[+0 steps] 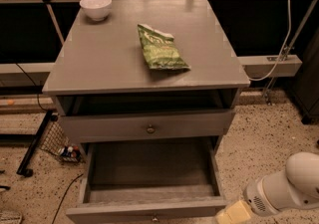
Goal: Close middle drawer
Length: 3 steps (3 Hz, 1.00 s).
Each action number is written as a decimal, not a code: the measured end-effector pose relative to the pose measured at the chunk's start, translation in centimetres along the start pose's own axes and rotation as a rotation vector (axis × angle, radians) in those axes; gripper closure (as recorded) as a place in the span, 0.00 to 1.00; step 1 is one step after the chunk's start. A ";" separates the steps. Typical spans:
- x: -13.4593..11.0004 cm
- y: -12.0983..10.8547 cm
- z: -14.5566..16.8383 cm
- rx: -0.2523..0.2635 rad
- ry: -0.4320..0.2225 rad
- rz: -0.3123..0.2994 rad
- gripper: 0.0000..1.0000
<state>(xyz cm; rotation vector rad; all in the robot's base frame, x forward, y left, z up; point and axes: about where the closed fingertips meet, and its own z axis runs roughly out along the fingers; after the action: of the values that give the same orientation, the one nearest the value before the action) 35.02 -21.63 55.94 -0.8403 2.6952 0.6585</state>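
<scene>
The middle drawer (149,210) is a wide, shallow grey drawer pulled far out at the bottom of the view. Its inside is empty, and its small knob (154,218) just shows at the frame's lower edge. Above it, the taller-fronted top drawer (147,126) with a bigger round knob stands slightly out. The lowest drawer is hidden. My gripper (232,214), a yellowish tip on a white arm (291,188), is at the bottom right, just beside the right front corner of the open middle drawer.
On the grey cabinet top (99,63) lie a green chip bag (160,48) and a white bowl (95,7) at the back left. A metal rail and cables run behind. A black stand and wire basket (55,141) sit on the speckled floor to the left.
</scene>
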 end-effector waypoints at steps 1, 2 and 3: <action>1.9 -0.7 3.6 -0.028 0.008 0.062 0.00; 2.7 -1.0 5.3 -0.026 0.011 0.094 0.00; 3.5 -0.9 7.4 -0.050 0.022 0.117 0.17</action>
<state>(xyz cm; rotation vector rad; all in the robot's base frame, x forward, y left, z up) 33.46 -20.34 47.96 -0.7100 2.7750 0.7493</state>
